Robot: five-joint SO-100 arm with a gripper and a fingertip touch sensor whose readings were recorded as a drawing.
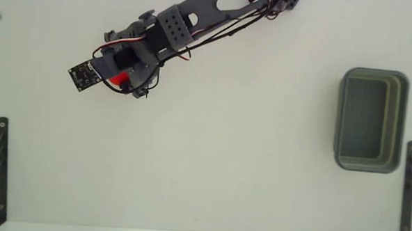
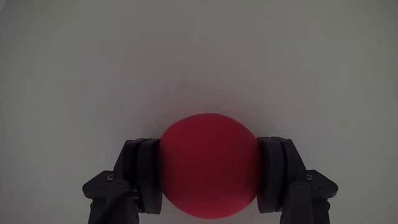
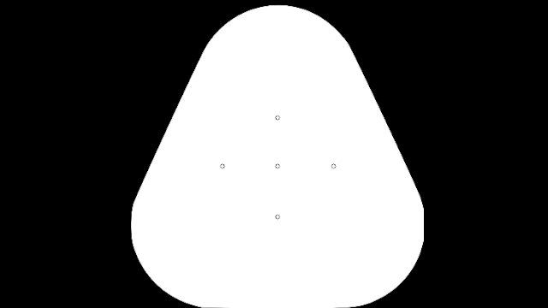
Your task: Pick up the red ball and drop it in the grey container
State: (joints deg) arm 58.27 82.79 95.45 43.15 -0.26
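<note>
The red ball (image 2: 208, 165) fills the lower middle of the wrist view, pressed between the two dark fingers (image 2: 140, 174) of my gripper (image 2: 208, 177), which is shut on it. In the fixed view the gripper (image 1: 124, 80) is at the upper left of the white table, and only a sliver of the red ball (image 1: 118, 78) shows beneath the arm. The grey container (image 1: 371, 120), a grey-green rectangular tub with a stepped rim, stands far off at the right side of the table with nothing in its hollow.
The dark arm (image 1: 196, 17) reaches in from the top of the fixed view. Black metal brackets stand at the lower left (image 1: 0, 169) and lower right (image 1: 410, 190) table edges. A broad stretch of white tabletop lies between gripper and container.
</note>
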